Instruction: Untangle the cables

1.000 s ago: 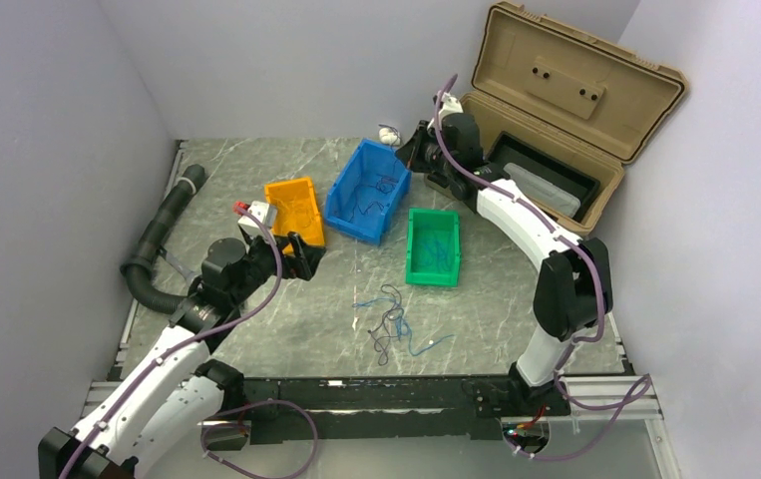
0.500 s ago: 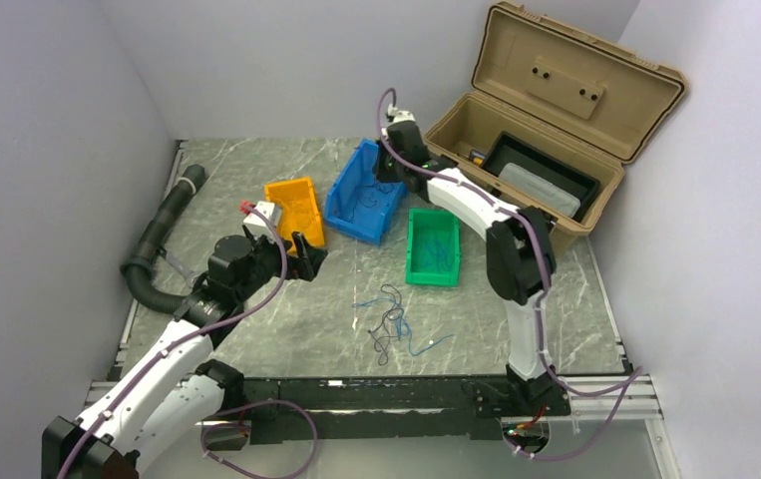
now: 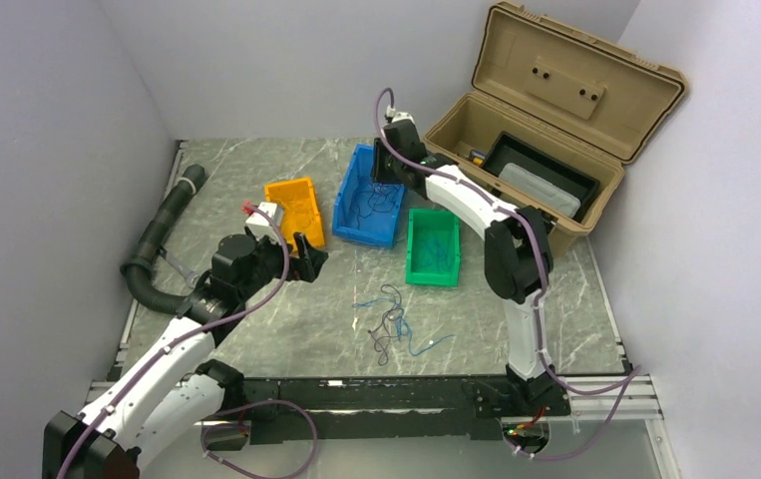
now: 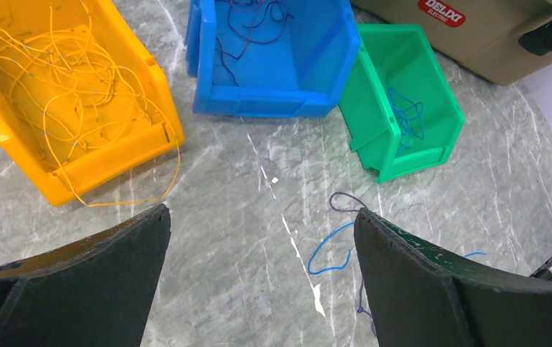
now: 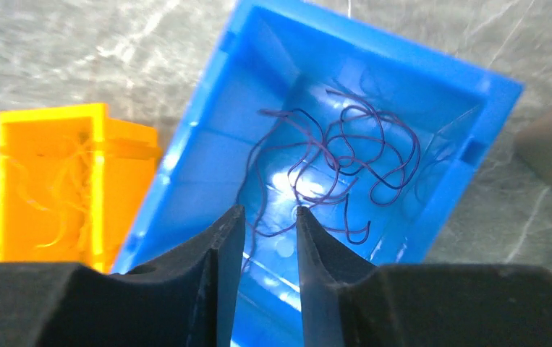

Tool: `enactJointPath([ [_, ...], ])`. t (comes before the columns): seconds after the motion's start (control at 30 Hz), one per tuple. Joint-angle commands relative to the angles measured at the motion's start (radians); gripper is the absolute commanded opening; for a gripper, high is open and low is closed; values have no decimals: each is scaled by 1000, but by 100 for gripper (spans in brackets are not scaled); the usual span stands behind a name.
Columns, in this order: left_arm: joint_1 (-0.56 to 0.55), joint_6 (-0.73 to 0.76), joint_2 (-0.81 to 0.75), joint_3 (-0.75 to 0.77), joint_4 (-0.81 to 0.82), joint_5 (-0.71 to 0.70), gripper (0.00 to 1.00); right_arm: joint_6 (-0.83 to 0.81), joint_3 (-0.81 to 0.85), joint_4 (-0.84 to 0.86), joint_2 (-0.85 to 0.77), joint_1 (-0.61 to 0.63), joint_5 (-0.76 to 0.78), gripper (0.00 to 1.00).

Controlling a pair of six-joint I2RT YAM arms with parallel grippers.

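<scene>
A loose tangle of blue and dark cables lies on the marble table near the front. My left gripper is open wide and empty above the table; in its wrist view the gripper frames a blue wire loop and a purple wire. My right gripper hovers over the blue bin. In its wrist view the gripper has its jaws a narrow gap apart, clamping nothing, above dark purple wires in the bin.
An orange bin holds yellow wires, one trailing over its rim. A green bin holds blue-green wires. An open tan toolbox stands at the back right. A black corrugated hose lies along the left edge.
My right arm has come down over the blue bin, and the blue bin has turned slightly. My left gripper has edged a little lower.
</scene>
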Motion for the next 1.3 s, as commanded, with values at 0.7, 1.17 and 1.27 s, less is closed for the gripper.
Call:
enactJointPath([
  [0.7,-97,-117,176,37,65,111,99,9,-889,5,-1038,40,-166,95],
  [1.17,-351,-121,396,81,81,121,90,134,-1267,0,-1230,241,-251,75],
  [1.27,-353,-120,391,91,70,116,89,137,-1274,48,-1176,283,-209,66],
])
